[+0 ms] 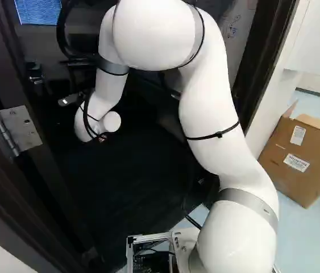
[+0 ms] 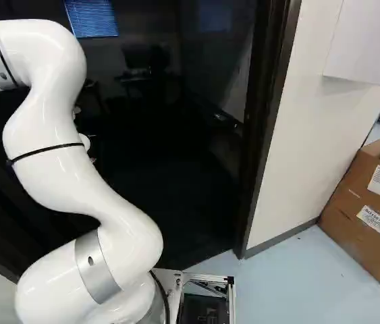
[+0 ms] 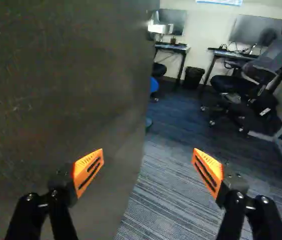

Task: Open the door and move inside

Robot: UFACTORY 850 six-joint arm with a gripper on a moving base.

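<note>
One wide doorway: straight, dark frame [image 2: 265,121] ahead of the base; between arm and right jamb, the opening leads into a dim room.
Carpet inside: blue-grey, finely striped [image 3: 171,205], running far between the fingers and past the door's edge.
Near floor: smooth, pale blue [image 2: 297,290].
Wall: flat, off-white [image 2: 311,135], right of the frame.
Door: standing open on the left, a broad dark panel [image 3: 55,100], faintly scuffed; it lies behind one finger and ends in a straight edge. Whether they touch, I cannot tell.
Robot arm: glossy white rounded tubes [image 1: 213,108] with grey bands, reaching through the doorway.
Far desks: thin tops on dark legs [image 3: 173,46], beyond the fingers.
Office chair: black, high-backed [image 3: 271,62], on castors, far right.
Cardboard box: brown, creased, flaps up [image 2: 358,209], near right by the wall.
Waste bin: black, tapered [image 3: 193,77], by the desks.
Gripper: black [image 1: 102,137], fingers spread wide, holding nothing; slotted orange pads [image 3: 88,170] angle toward each other.
Hinge: silvery metal plate, rounded barrel [image 1: 20,129], left of the doorway.
</note>
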